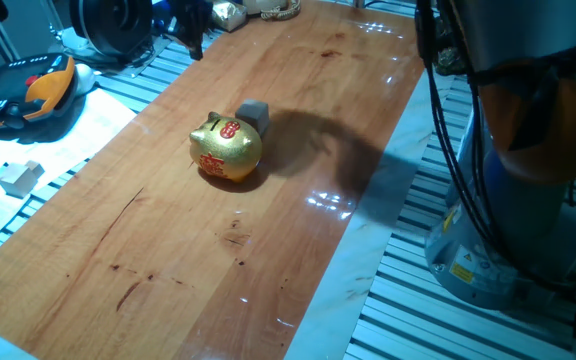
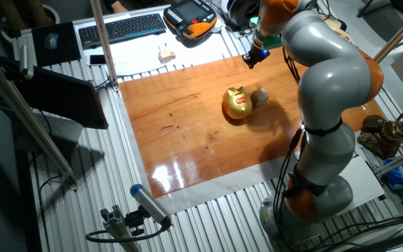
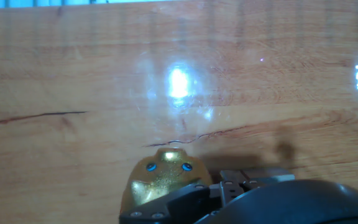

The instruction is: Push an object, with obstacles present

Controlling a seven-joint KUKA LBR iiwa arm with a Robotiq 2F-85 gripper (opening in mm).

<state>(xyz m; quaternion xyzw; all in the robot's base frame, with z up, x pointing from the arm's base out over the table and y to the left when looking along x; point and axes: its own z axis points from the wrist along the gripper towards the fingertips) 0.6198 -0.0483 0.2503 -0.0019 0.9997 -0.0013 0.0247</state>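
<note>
While hovering above the far edge of the wooden table (image 2: 187, 140) in the other fixed view, carries nothing visible between the fingers of the gripper (image 2: 250, 59); the jaws stand fully shut. Sits well apart from the gripper, toward 6 o'clock of it in that fixed view: the small pale cube (image 2: 260, 96), resting flat on the table. Touches or nearly touches the golden piggy bank (image 2: 238, 103), which lies just at 8 o'clock of the cube. Seen from the one fixed view, shows the cube (image 1: 254, 115) greyish in shadow at 1 o'clock of the piggy bank (image 1: 226, 149), tucked close behind its ears. Looks along the fingers in the hand view onto the piggy bank (image 3: 160, 180), low in the picture at 6 o'clock, with the cube hidden.
</note>
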